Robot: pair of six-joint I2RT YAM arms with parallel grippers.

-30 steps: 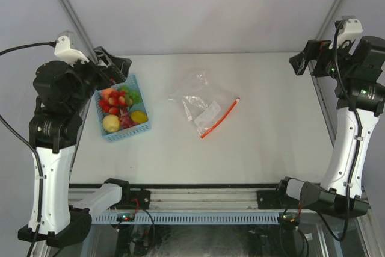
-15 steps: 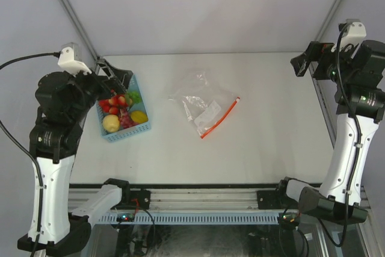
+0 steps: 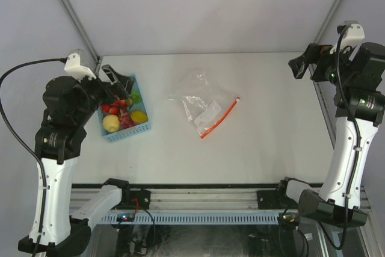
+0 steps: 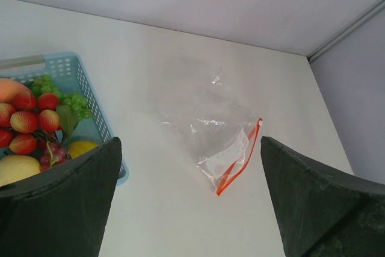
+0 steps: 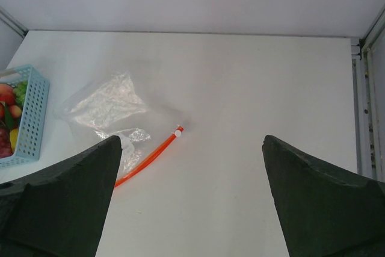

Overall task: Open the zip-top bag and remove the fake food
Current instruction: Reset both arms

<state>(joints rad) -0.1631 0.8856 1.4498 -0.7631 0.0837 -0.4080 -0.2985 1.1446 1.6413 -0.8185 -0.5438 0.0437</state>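
Both left fingers (image 3: 120,80) and right fingers (image 3: 302,62) gaped empty; I feared the slick zip-top bag (image 3: 204,110) between them skidding when pinched

The white surface (image 3: 271,124) carries two things, set well apart. A clear, crinkled bag (image 3: 198,97) lies flat near the middle, its red-orange zip strip (image 3: 220,118) running along the near-right edge. A light-blue basket (image 3: 129,132) sits toward the left side (fruit (image 3: 112,123) heaped inside, red, yellow and green).
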